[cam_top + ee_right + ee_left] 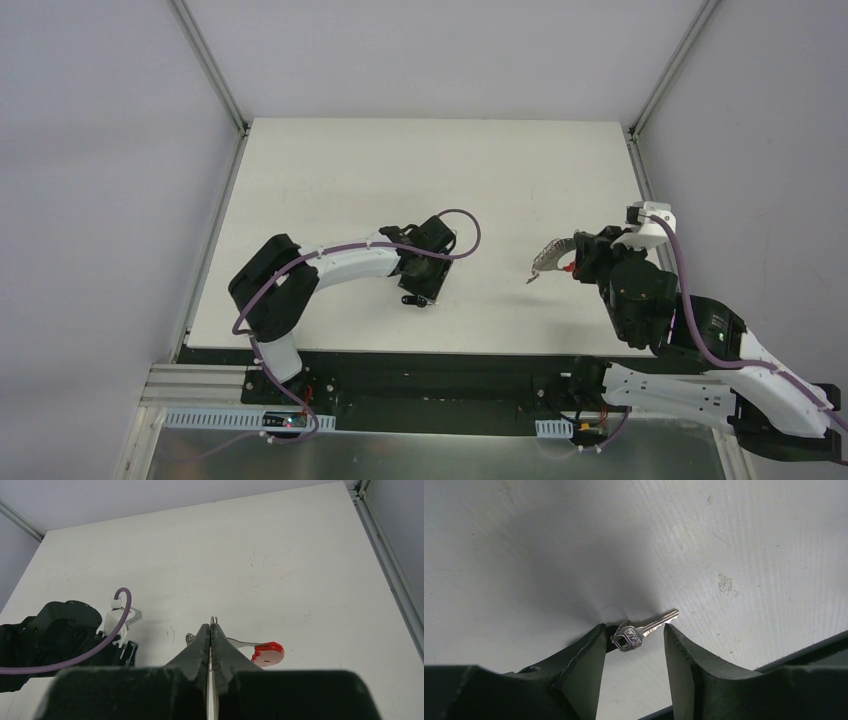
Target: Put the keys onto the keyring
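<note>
Silvery key [646, 628] lies between the left tool's [635, 629] parted jaws.

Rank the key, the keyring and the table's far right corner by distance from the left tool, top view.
1. The key: on the table, between the fingers of the left tool.
2. The keyring: off to the right, pinched in the right tool.
3. The far right corner of the table: top right of the view.
</note>
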Robot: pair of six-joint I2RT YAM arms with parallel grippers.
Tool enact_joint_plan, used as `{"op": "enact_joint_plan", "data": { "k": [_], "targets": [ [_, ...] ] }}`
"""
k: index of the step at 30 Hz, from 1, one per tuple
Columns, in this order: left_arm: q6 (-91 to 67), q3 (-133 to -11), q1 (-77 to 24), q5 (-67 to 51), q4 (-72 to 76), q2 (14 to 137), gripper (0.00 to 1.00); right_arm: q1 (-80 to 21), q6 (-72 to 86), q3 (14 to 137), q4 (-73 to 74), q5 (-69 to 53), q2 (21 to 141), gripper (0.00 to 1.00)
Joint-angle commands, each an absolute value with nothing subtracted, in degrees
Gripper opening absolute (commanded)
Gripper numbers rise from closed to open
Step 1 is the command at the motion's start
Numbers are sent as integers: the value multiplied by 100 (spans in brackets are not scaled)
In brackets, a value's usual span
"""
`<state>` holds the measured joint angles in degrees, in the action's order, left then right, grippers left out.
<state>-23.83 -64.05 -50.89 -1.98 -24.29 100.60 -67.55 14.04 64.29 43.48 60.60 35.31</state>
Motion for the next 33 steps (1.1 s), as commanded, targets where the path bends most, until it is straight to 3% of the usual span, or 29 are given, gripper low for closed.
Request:
{"op": "enact_joint_plan", "data": {
  "k": [1,22,25,27,33],
  "targets": [
    [-2237,-6506,-5014,-430,-2326,10055,44,-6766,1322,6489,4077,6138,3585,0],
    [-2217,-6214,-4889,-452,-2189,9980,19,-6764,1361,6444,4017,6066,3642,0],
    [-2215,-6183,-4880,-455,-2181,9938,13,-6768,1372,6446,4015,6058,3650,0],
    [-2223,-6170,-4870,-432,-2180,9900,1,-6768,1367,6445,4016,6059,3666,0],
    [-2209,-6001,-4869,-306,-1967,9415,0,-6766,1334,6420,3961,5990,3735,0]
  ]
}}
